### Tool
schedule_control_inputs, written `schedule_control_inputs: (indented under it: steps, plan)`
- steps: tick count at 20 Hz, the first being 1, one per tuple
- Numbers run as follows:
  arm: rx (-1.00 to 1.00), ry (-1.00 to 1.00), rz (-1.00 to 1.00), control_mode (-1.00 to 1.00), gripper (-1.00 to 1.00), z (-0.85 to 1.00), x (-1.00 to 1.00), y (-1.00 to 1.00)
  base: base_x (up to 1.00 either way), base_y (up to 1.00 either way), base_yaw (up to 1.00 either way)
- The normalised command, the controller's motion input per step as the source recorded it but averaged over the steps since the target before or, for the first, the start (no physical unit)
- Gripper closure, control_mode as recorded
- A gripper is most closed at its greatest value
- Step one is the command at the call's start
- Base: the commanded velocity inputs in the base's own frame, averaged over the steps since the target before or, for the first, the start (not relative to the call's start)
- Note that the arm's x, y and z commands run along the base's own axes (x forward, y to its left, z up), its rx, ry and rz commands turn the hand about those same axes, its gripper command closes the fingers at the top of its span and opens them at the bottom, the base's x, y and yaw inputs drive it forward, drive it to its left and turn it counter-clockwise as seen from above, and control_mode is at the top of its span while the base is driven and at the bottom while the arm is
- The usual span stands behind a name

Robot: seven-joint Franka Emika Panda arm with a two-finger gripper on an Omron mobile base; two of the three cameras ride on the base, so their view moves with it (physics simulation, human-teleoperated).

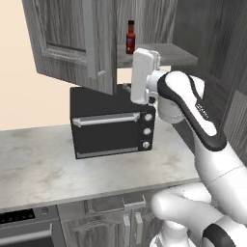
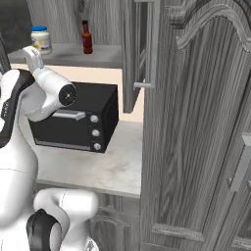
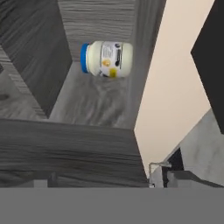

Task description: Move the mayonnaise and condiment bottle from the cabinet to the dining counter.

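Room: rendered kitchen with dark grey wood-grain cupboards, a peach wall and a marble table (image 1: 43,169) under the wall units.
Hand: (image 1: 143,75) raised in front of the open cabinet (image 1: 67,43), level with its shelf (image 2: 68,55); the left base view shows its white body from behind, the fingers hidden. It stands wide open and holds nothing.
Arm: white with dark joints, rising from the base and bending up toward the shelf.
Mayonnaise: (image 3: 106,59) whitish jar with a blue lid and a yellow-blue label, standing on the shelf straight ahead of the hand and apart from it. In the hand view it appears lying sideways, lid to the left, as that view is rolled. In the right base view (image 2: 41,39) it stands upright at the shelf's left end, just above the arm's upper link.
Bottle: (image 1: 130,37) slim, dark red, black cap, upright on the same shelf, well apart from the jar; in the right base view (image 2: 87,37) it stands to the jar's right.
Doors: one panelled door hangs open left of the hand in the left base view; another with a bar handle (image 2: 153,46) is open at the right of the shelf.
Oven: (image 1: 113,120) black, with three knobs, on the table below the shelf.
Lower cupboards: grey doors under the table.
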Motion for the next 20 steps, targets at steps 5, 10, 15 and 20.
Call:
schedule_control_inputs:
  steps: [5, 10, 15, 20]
  plan:
    - [0.04, 0.00, 0.37, -1.00, -1.00, 0.00, 0.15, 0.57, 0.00, 0.00, 0.00]
    - [0.00, 0.00, 0.31, -1.00, -1.00, 0.06, -0.13, 0.65, 0.00, 0.00, 0.00]
    - [-0.04, -0.05, 0.23, -1.00, -1.00, 0.33, -0.46, 0.72, 0.00, 0.00, 0.00]
    - [-0.06, -0.04, 0.21, -1.00, -1.00, 0.29, -0.51, 0.76, 0.00, 0.00, 0.00]
